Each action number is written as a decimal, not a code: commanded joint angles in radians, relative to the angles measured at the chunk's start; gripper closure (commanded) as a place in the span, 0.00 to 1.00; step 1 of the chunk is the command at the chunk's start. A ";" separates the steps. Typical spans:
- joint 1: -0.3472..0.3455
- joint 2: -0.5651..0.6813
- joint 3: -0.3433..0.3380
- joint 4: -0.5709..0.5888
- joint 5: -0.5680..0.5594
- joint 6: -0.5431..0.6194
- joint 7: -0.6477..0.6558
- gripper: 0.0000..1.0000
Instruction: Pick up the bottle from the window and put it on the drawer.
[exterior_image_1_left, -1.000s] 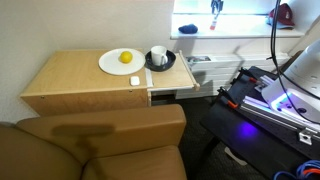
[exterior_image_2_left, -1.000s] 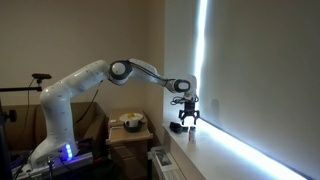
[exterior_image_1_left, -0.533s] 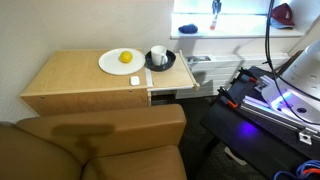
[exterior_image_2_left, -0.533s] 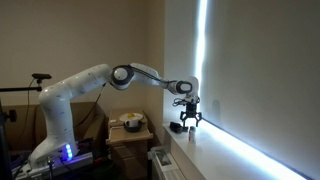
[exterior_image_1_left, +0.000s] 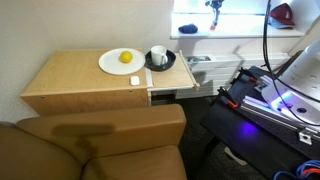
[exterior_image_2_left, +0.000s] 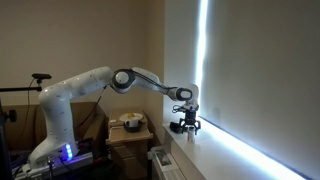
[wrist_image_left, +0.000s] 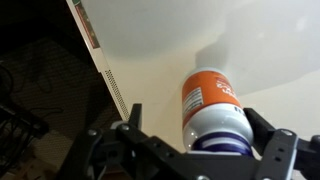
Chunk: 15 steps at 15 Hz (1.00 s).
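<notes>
Position: the bottle (wrist_image_left: 212, 100) was at the window (exterior_image_1_left: 240, 14), on its white sill, directly under the gripper (wrist_image_left: 197, 120). The wrist view showed an orange-red printed label on the far part and a darker, bluish part nearest the camera. The bottle stood upright on the sill.

Claw state: the fingers (wrist_image_left: 131, 118) were spread wide and straddled the bottle. A clear gap showed on one side. On the opposite side the finger was just beside the bottle, and contact could not be confirmed. No grip was established.

Handling: the bottle appeared small, slim and rigid, probably plastic and light. The smooth round wall and glossy label were judged slippery. A slim body would tip or roll easily under a one-sided push. Recommended hold: across the body at the labelled middle, with both pads meeting the wall evenly and moderate force. The darker end seemed a poorer hold, since it might be a cap.

Change from the earlier frames: in an exterior view the gripper (exterior_image_2_left: 186, 125) sat lower, nearer the sill of the window, than one second before. In an exterior view the gripper (exterior_image_1_left: 213, 4) had shifted away from the top edge of the picture. The drawer (exterior_image_1_left: 170, 96), well apart from the window and below it, stood pulled out and was unchanged.
</notes>
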 joint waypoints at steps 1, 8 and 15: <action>-0.002 0.006 0.000 0.002 0.000 0.005 0.004 0.00; -0.008 0.010 0.005 0.007 0.005 -0.007 0.002 0.55; -0.031 -0.112 0.091 -0.045 0.092 0.025 -0.239 0.69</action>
